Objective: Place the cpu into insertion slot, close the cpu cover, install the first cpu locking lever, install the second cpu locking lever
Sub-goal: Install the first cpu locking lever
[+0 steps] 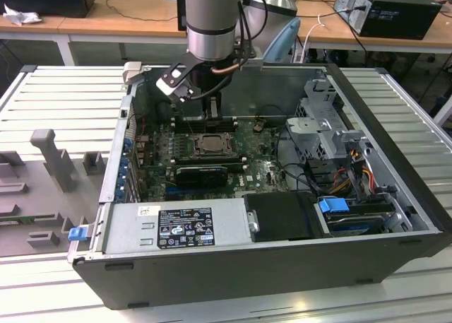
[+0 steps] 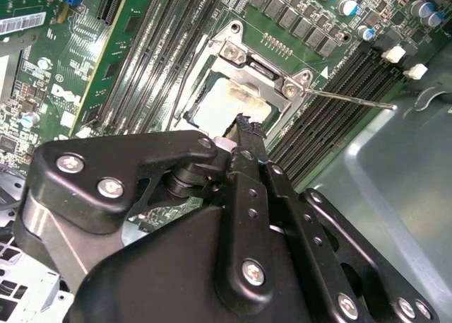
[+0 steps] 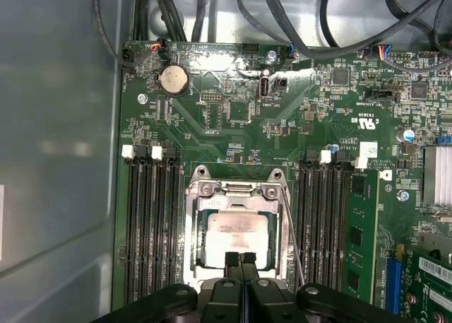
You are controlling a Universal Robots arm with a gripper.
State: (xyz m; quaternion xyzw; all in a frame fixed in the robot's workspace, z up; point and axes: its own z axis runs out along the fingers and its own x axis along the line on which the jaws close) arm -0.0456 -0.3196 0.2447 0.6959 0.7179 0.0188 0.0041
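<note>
Ribbed grey counter (image 1: 56, 97) carries an open computer case (image 1: 282, 266). On its green board (image 3: 233, 111), the insertion slot (image 1: 210, 143) holds the cpu (image 3: 233, 232), with the cpu cover (image 3: 233, 190) lying flat around it. The tool (image 3: 240, 258), fingers pressed together on nothing, hangs over the cpu's edge.

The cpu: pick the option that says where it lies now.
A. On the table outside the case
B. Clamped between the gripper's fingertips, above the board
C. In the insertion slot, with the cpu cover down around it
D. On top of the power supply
C: in the first wrist view the cpu sits in the insertion slot with the cpu cover flat around it, while the gripper is shut at the slot's edge.
</note>
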